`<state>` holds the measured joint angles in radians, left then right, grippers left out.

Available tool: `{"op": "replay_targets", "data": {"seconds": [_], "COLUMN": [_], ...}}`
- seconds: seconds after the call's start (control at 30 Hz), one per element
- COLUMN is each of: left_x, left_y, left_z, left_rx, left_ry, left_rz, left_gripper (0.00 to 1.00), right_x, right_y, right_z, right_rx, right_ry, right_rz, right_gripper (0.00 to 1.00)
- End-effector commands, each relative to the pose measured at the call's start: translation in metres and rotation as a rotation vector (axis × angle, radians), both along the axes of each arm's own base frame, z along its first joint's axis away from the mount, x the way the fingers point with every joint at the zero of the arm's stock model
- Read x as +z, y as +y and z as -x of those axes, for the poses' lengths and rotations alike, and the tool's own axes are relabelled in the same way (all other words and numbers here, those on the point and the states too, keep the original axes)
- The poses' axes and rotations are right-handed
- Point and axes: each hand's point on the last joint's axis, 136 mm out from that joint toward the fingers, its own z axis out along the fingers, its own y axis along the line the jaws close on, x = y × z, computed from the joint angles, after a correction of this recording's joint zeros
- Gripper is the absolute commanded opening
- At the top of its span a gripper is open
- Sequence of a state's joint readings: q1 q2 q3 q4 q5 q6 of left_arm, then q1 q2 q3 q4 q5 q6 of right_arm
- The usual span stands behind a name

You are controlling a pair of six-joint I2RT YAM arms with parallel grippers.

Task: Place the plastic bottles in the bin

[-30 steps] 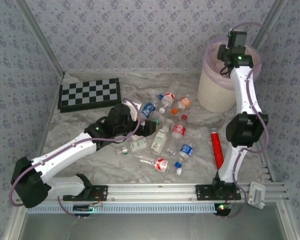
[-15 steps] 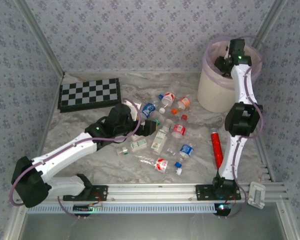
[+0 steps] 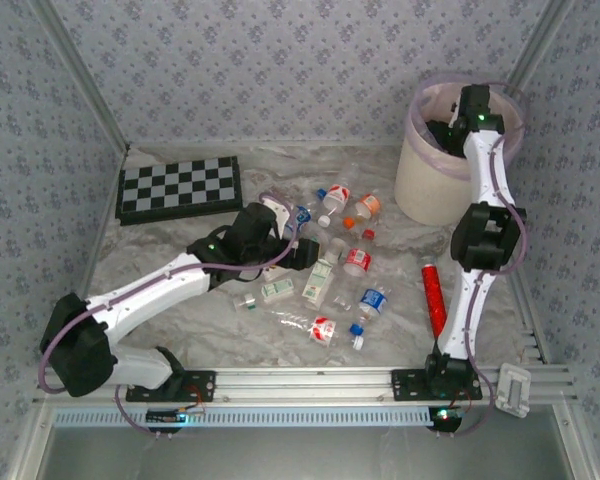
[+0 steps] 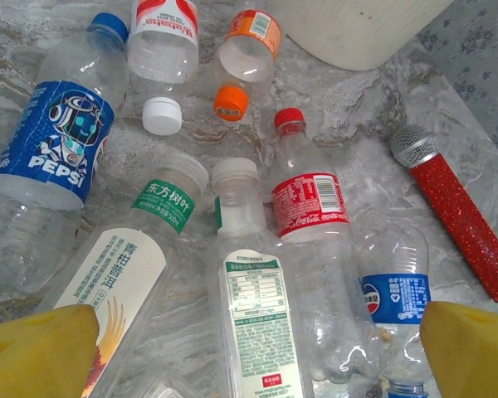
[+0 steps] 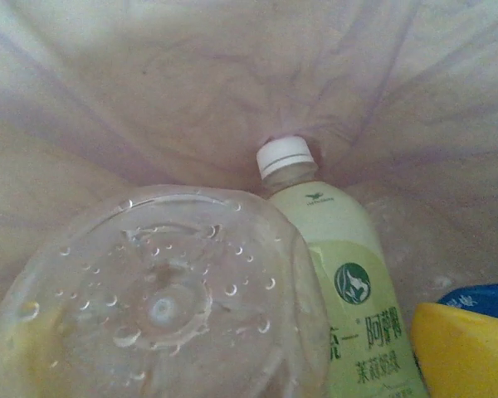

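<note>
Our left gripper hovers well left of the bin, low over the scattered plastic bottles, its jaws spread wide with nothing in them. The bottles lie on the table between that gripper and the bin. Our right gripper reaches down inside the bin with its jaws wide apart. A clear bottle sits between them, not touching the right finger, beside a green-labelled bottle.
</note>
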<state>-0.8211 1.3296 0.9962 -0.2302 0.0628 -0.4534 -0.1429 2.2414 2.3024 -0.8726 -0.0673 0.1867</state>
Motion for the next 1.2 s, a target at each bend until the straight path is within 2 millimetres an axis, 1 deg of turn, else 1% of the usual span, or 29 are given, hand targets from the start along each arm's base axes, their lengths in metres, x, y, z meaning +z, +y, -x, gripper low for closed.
{"op": "replay_targets", "data": {"seconds": [0.0, 0.1, 0.17, 0.3, 0.43, 0.5, 0.63, 0.73, 0.8, 0.9, 0.97, 1.03, 1.17], "left_x": [0.016, 0.015, 0.018, 0.018, 0.013, 0.007, -0.008, -0.02, -0.027, -0.04, -0.053, -0.062, -0.083], "left_y": [-0.006, -0.004, 0.0, 0.007, 0.008, 0.01, 0.014, 0.013, 0.012, 0.011, 0.012, 0.011, 0.011], "left_z": [0.001, -0.002, -0.007, -0.022, -0.046, -0.06, -0.086, -0.102, -0.113, -0.126, -0.133, -0.137, -0.145], "left_rx": [-0.024, -0.02, -0.024, -0.023, -0.021, -0.01, 0.007, 0.008, 0.013, 0.014, 0.017, 0.011, 0.009], "left_ry": [-0.021, -0.033, -0.041, -0.052, -0.071, -0.054, -0.015, -0.01, -0.006, 0.008, 0.026, 0.04, 0.051], "left_rz": [0.009, -0.017, -0.066, -0.156, -0.184, -0.196, -0.238, -0.271, -0.287, -0.317, -0.359, -0.39, -0.427], "left_gripper": [0.99, 0.99, 0.99, 0.99, 0.99, 0.99, 0.99, 0.99, 0.99, 0.99, 0.99, 0.99, 0.98], "right_x": [0.061, 0.081, 0.097, 0.129, 0.15, 0.161, 0.175, 0.177, 0.177, 0.166, 0.156, 0.142, 0.112], "right_y": [-0.005, -0.005, -0.005, -0.009, -0.012, -0.008, 0.0, 0.009, 0.02, 0.043, 0.07, 0.09, 0.118], "right_z": [0.017, 0.025, 0.03, 0.045, 0.066, 0.077, 0.101, 0.122, 0.137, 0.158, 0.173, 0.185, 0.206], "right_rx": [-0.016, -0.033, -0.04, -0.09, -0.145, -0.143, -0.142, -0.13, -0.093, -0.04, 0.037, 0.098, 0.179], "right_ry": [-0.088, -0.128, -0.165, -0.248, -0.318, -0.36, -0.395, -0.387, -0.398, -0.437, -0.475, -0.474, -0.412], "right_rz": [0.028, 0.009, 0.009, 0.023, 0.036, 0.035, 0.044, 0.036, 0.019, -0.062, -0.162, -0.22, -0.287], "right_gripper": [1.0, 1.0, 1.0, 1.0, 1.0, 1.0, 1.0, 1.0, 1.0, 1.0, 1.0, 1.0, 1.0]}}
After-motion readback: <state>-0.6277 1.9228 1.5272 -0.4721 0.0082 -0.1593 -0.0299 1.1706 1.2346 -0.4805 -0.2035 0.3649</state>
